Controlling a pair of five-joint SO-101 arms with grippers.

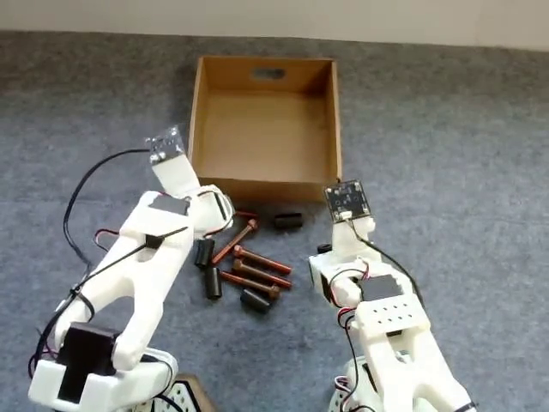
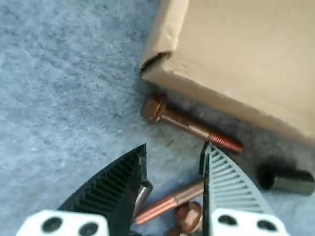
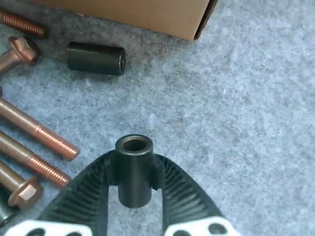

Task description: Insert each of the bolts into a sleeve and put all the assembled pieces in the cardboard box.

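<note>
The open cardboard box (image 1: 266,184) stands at the back of the grey carpet with nothing inside. Several copper bolts (image 1: 260,273) lie in a loose group in front of it. One bolt (image 2: 189,125) rests beside the box's front corner. My left gripper (image 2: 173,150) hangs open over that spot, with another bolt (image 2: 170,199) on the carpet below its fingers. My right gripper (image 3: 134,167) is shut on a black sleeve (image 3: 134,147), held upright with its bore facing up, to the right of the bolts. Another sleeve (image 3: 96,58) lies near the box front.
More black sleeves (image 1: 208,266) lie loose left of the bolts, and one (image 1: 255,300) sits nearer the arms. The box front wall (image 2: 236,73) is close to the left gripper. Open carpet stretches to the right of the right arm (image 1: 390,318).
</note>
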